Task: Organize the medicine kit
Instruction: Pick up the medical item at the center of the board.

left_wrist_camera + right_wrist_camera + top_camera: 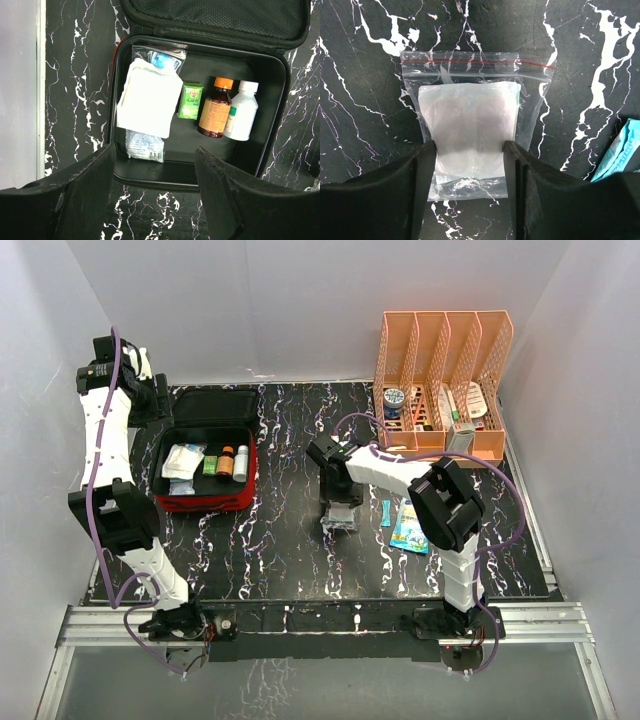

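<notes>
1. Right-arm fingers [395,200], closest to the lens in their wrist view, pinch a clear zip-top plastic bag with a white pad inside [470,110] from both sides. The pad narrows where they press, so I take this as a grasp meant to lift it off the black, white-veined tabletop [280,560].
2. Over on the left, the left-arm fingers [75,200] are spread with nothing between them. They hover high up by the red soft fabric medicine kit [205,503], probably leaving its opening free.
3. That kit sits at the left of the tabletop, well apart from the bag. Its black mesh-lined lid [215,17] lies open behind it, so the tray is ready for loading.
4. Inside the kit a folded white gauze pad [147,102] lies over a clear packet [145,145]. Beside them sit a small green box [190,100], a brown bottle with an orange cap [214,112] and a white plastic bottle [242,112].
5. At the far right, an orange-pink plastic file rack [440,340] holds more supplies, too small to name.
6. One teal sachet [409,527] lies loose on the tabletop near the right arm, not in any container.
</notes>
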{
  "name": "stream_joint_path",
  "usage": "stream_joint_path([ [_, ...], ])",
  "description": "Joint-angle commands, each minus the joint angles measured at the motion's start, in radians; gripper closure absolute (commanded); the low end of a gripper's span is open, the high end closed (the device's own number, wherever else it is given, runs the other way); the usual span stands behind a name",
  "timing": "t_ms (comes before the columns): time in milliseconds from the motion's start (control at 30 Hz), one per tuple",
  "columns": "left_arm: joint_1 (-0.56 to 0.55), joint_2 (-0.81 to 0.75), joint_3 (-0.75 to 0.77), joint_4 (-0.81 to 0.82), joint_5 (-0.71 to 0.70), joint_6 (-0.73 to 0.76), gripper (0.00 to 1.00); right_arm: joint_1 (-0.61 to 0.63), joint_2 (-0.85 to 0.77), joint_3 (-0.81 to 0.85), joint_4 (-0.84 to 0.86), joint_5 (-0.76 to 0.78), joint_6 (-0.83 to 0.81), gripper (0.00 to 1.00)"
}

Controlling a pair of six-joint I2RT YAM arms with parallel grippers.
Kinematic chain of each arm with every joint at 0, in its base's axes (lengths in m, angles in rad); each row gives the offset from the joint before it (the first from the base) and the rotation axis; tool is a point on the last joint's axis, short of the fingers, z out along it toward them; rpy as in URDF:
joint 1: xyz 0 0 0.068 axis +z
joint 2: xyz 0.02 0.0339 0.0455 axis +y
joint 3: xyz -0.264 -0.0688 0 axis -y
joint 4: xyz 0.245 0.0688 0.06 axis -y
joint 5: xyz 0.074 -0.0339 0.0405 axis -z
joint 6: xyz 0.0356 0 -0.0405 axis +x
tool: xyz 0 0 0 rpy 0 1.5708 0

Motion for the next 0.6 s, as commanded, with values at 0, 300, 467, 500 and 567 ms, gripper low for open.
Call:
stream_joint_path([
  [0,0.010,-0.012,-0.014,-0.014,0.019,-0.011,0.38,-0.003,-0.002,0.018,0.013,0.010,-0.007,0.50],
  [300,0.010,-0.031,-0.070,0.013,0.023,-0.017,0.39,-0.004,-0.014,0.047,-0.006,0.035,-0.030,0.95],
  [467,0.017,-0.039,-0.072,0.017,0.005,-0.016,0.39,-0.005,-0.019,0.156,-0.063,0.066,-0.043,1.00],
  [500,0.019,-0.040,-0.071,0.015,0.001,-0.018,0.39,-0.004,-0.021,0.192,-0.086,0.076,-0.046,1.00],
  [567,0.026,-0.042,-0.069,0.009,-0.002,-0.022,0.39,-0.004,-0.021,0.269,-0.115,0.096,-0.051,1.00],
])
